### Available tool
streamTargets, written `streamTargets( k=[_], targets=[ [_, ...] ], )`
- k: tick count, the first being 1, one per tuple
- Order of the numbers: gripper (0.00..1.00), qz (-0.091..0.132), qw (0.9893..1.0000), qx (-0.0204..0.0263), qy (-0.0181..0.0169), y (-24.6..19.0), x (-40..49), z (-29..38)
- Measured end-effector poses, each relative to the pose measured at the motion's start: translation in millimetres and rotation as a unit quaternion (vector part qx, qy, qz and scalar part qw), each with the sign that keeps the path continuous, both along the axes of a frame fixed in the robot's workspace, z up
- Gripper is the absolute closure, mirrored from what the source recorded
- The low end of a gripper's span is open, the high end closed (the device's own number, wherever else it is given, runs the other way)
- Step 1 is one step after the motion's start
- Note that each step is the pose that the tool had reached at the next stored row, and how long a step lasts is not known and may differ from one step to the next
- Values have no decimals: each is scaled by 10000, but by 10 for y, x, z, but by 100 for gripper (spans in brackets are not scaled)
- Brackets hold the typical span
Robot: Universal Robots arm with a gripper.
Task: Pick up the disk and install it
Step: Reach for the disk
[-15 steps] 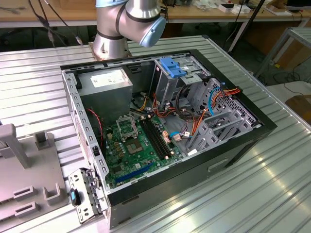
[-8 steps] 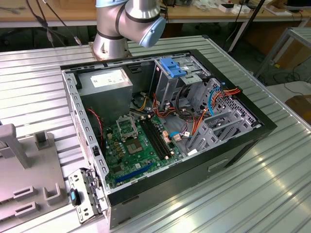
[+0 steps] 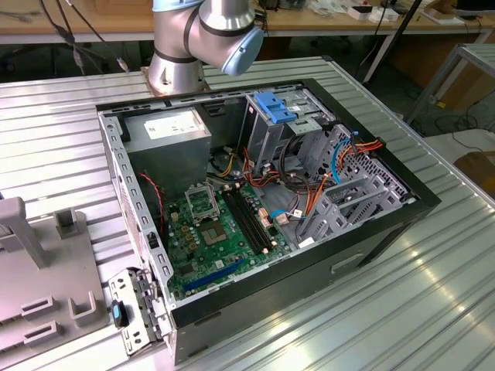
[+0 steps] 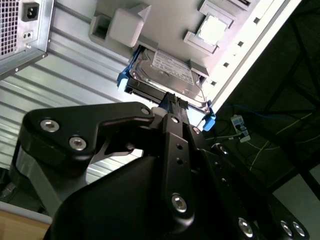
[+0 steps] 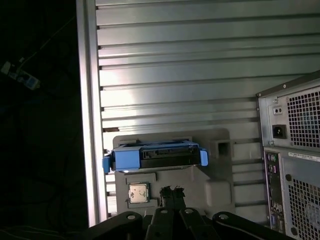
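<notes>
Judging from the exterior view, none of the install is done. The computer case (image 3: 418, 202) lies open on the ribbed table (image 3: 433, 309), and I can't spot a drive seated in the metal drive cage (image 3: 271, 135) under its blue latch (image 3: 274, 104). The robot arm (image 3: 205, 35) rises from behind the case.

In the second wrist view the disk (image 4: 167, 75) sits in a slot of the grey fixture (image 4: 125, 27) on the table, outside the case. It is a flat grey metal slab with a white label on one face, and a light-blue rail bracket (image 4: 209, 119) clips around its ends. The gripper (image 4: 176, 101) hangs close over its near edge with nothing in it. It is closed.

In the first wrist view the disk (image 5: 155, 156) shows edge-on, blue along its side and upright in the fixture (image 5: 220, 165), beside a small square chip (image 5: 137, 192). The gripper (image 5: 171, 191) is near it but apart. The case's rear panel (image 5: 295, 150) stands off to one side. So both the pick-up and the fitting are left to do.
</notes>
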State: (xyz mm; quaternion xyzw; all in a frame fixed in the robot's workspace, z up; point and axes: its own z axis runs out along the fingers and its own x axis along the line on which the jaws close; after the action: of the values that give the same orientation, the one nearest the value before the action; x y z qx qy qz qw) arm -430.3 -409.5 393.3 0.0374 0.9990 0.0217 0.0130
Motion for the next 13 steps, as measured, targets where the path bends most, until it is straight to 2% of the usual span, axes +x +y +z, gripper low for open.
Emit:
streamTargets(
  k=[4, 5, 7, 13],
  targets=[
    [89, 25, 10000, 0, 0, 123, -3, -1],
    [89, 26, 10000, 0, 0, 139, -27, -2],
    [89, 26, 10000, 0, 0, 149, -100, -4],
    [89, 27, 10000, 0, 0, 156, -147, -8]
  ],
)
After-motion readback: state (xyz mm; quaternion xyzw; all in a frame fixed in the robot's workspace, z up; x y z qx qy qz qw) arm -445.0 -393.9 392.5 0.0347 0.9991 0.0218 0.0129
